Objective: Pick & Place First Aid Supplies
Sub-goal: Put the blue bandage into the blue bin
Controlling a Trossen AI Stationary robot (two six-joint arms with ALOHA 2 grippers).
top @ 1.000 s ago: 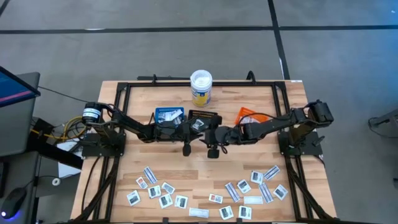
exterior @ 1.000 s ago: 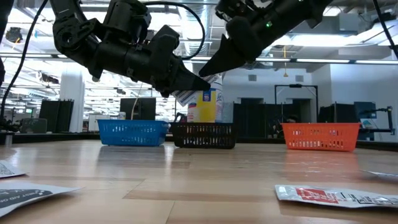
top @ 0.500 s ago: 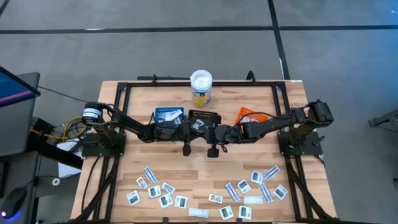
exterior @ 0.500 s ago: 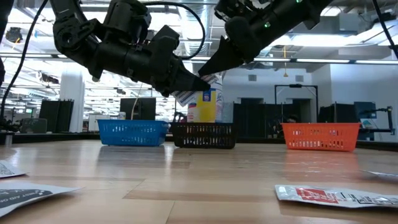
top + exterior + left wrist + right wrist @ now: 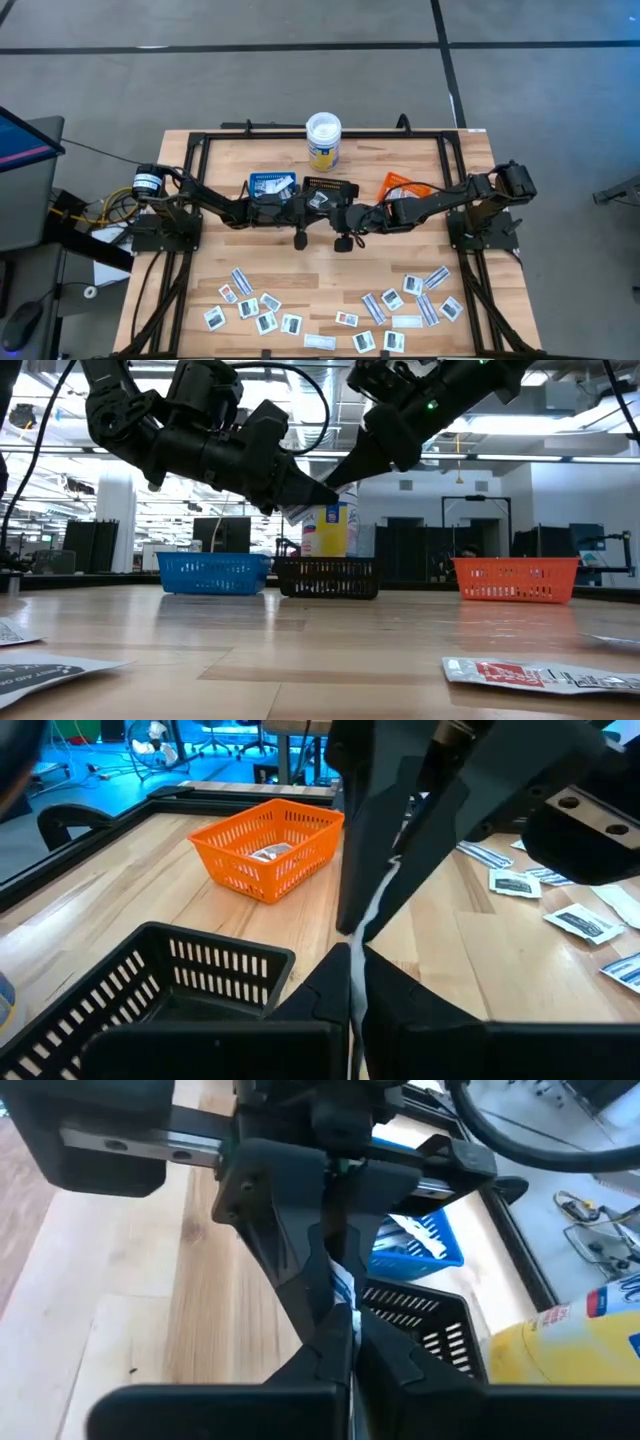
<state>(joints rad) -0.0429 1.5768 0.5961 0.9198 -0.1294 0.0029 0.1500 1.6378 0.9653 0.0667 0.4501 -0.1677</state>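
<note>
1. One small packet (image 5: pixel 312 508) hangs in the air above the middle of the tabletop (image 5: pixel 300 275), over the black basket (image 5: pixel 330 187). Both tools pinch it at once: the left tool (image 5: pixel 318 495) is clamped on one edge and the right tool (image 5: pixel 340 482) is clamped on the other, tip to tip. It looks like a hand-over caught midway.

2. Little seems done so far. The blue basket (image 5: pixel 271 184) shows a few packets inside, and the orange basket (image 5: pixel 402 186) holds at least one; the black one looks empty from the left wrist view.

3. Most of the work is left. Two loose clusters of packets lie along the near edge: a left cluster (image 5: pixel 252 307) and a right cluster (image 5: pixel 412 300), with a few strays between them.

4. A yellow-labelled tub with a white lid (image 5: pixel 324 140) stands behind the baskets, apart from them.

5. Nothing blocks the drop into a basket, I would judge. The crossed arms crowd the centre, so one tool must let go before either can move away cleanly.
</note>
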